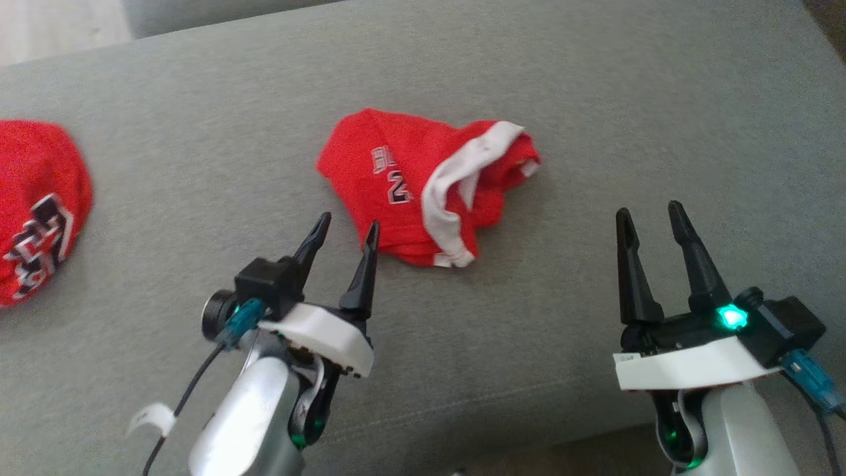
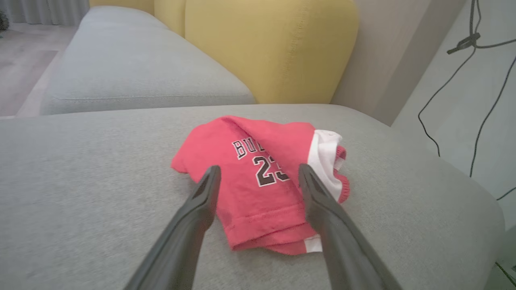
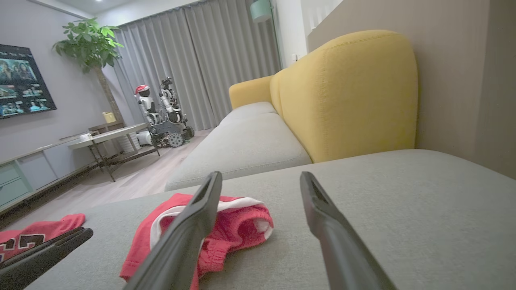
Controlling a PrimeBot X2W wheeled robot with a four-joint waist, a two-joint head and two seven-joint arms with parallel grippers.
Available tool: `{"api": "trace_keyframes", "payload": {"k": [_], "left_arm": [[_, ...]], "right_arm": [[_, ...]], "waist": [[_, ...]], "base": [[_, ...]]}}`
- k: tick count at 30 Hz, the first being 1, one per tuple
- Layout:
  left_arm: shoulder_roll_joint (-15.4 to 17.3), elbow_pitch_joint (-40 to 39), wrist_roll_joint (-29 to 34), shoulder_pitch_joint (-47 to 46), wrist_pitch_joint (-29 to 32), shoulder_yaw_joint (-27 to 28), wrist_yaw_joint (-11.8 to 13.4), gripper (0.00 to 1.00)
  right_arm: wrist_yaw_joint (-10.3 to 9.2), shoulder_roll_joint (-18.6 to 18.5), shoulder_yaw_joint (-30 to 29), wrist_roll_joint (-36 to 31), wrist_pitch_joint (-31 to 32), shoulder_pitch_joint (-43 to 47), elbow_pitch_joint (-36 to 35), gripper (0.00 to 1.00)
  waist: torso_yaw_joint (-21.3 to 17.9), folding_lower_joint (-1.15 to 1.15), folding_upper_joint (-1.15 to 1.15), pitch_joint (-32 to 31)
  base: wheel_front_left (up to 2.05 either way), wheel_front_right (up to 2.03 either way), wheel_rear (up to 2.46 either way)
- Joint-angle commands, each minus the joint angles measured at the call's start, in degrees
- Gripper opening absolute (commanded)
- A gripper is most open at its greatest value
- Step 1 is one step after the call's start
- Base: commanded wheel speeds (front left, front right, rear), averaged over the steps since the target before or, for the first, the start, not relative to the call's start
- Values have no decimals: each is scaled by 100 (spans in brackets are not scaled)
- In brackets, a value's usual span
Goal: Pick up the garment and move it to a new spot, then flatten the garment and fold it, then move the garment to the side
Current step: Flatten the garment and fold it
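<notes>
Nearest us, our left hand hangs with its two fingers spread apart and nothing between them. Its tips are just short of the near hem of the garment. Our right hand is likewise spread and empty, off to the right over bare sofa seat, apart from the cloth.

The garment, a red jersey with a white band, lies crumpled and partly doubled over in the middle of the seat. We judge the pick-up not yet begun. To do it well, we should lower the left hand onto the near hem and close on the whole stacked thickness rather than one ply. The right hand should go to the bunched, white-trimmed end, so the cloth lifts at two points and opens out instead of dangling in a wad.

Farther left lies a second red garment; the new spot should be well apart from it. Beyond rises the yellow backrest.
</notes>
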Motion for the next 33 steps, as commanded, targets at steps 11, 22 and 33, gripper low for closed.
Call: {"api": "trace_keyframes", "payload": {"k": [11, 22, 33], "left_arm": [[16, -559, 87, 393, -35, 320, -119, 100], [15, 325, -236, -511, -25, -371, -200, 100], [15, 1156, -830, -1273, -19, -781, -15, 100]], "right_arm": [[41, -15, -63, -127, 13, -166, -28, 100], [41, -15, -19, -171, 108, -184, -280, 100], [41, -15, -14, -97, 43, -155, -283, 100]], "waist": [[821, 0, 0, -294], [-47, 0, 0, 27], [-660, 0, 0, 203]], "base": [[0, 0, 0], [0, 0, 0], [0, 0, 0]]}}
